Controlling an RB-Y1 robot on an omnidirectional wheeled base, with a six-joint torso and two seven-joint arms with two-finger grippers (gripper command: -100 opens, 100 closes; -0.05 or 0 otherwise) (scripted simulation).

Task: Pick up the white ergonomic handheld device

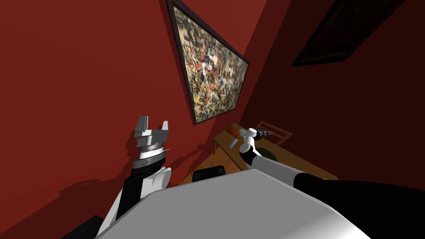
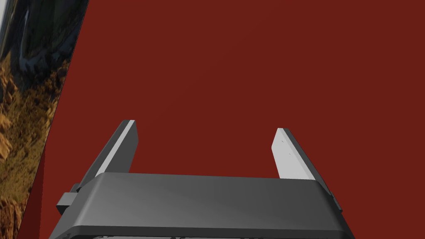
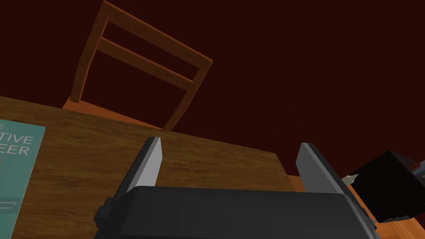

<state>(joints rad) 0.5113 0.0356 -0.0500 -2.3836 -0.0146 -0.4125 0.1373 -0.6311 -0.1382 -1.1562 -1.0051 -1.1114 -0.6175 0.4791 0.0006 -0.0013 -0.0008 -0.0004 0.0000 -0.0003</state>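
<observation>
The right hand [image 3: 230,143] stands wide open over bare table [image 3: 103,145] wood, nothing between its fingers; the white device [image 1: 233,142] — I take it to be the small pale oblong on the table, just beside a teal book [image 3: 16,166] — lies off to that hand's side, outside its line; a chair [image 3: 137,62] stands beyond. Best to bring the hand over the oblong, square the fingers across its narrow width, then descend. The left hand [image 1: 154,123] — also wide — is raised near the red wall [image 2: 249,62].
</observation>
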